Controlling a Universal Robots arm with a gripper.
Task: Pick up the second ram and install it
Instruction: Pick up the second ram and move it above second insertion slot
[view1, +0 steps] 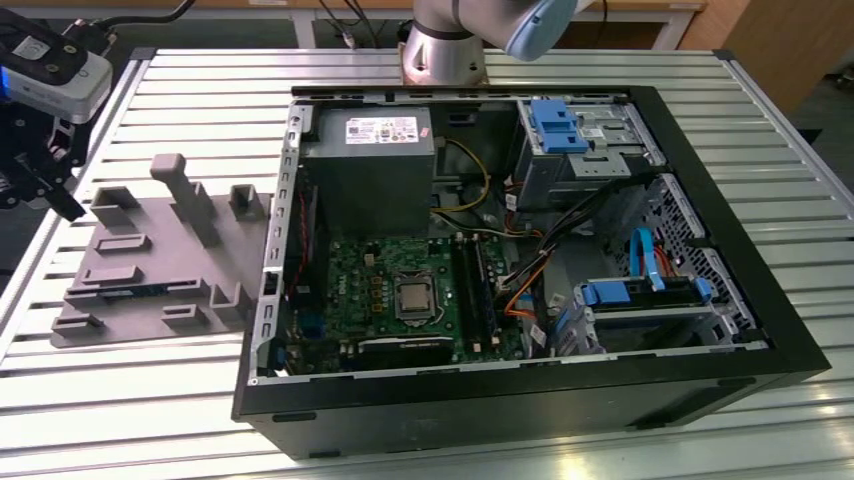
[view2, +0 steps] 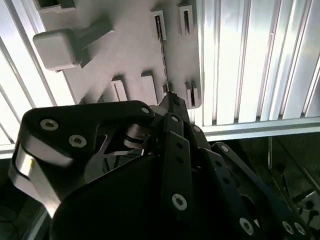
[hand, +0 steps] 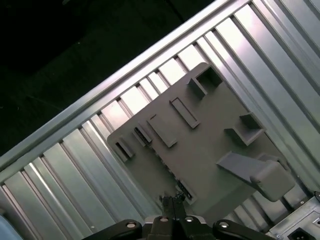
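- Black linkage bars and bolt heads of the claw (view2: 172, 97) crowd the foreground of the second wrist view. We see its fingertips drawn together to a point, gripping nothing.
- We find the second ram (view2: 162, 55) just beyond those tips, seen edge-on as a thin dark line. It stands upright in the slotted blocks of the grey fixture (view2: 130, 50), and its near end sits right at the claw's tip in that picture.
- From the exterior view, we see the claw (view1: 64, 205) hanging at the exterior view's far left, over the fixture's (view1: 147, 260) outer edge. A faint blue-green streak low on the fixture marks the ram (view1: 134, 292).
- We note the fixture lies flat on the ribbed metal table (view1: 134, 400). It carries a tall post with a blocky head and several raised holders, as the first wrist view (hand: 200, 150) also shows.
- Beside the fixture, toward the exterior view's right, the open computer case (view1: 534, 410) lies on its side on the same table.
- Inside it we make out the green motherboard (view1: 380, 270), with black slots (view1: 470, 285) running alongside the processor socket.
- Above the board sits the grey power supply (view1: 367, 170), which wears a white label (view1: 380, 130). We cannot read its print.
- Bright blue brackets (view1: 554, 125) sit in the drive bays on the case's right side in the exterior view.
- Behind the case, we see the arm (view1: 447, 45) rising from the table.
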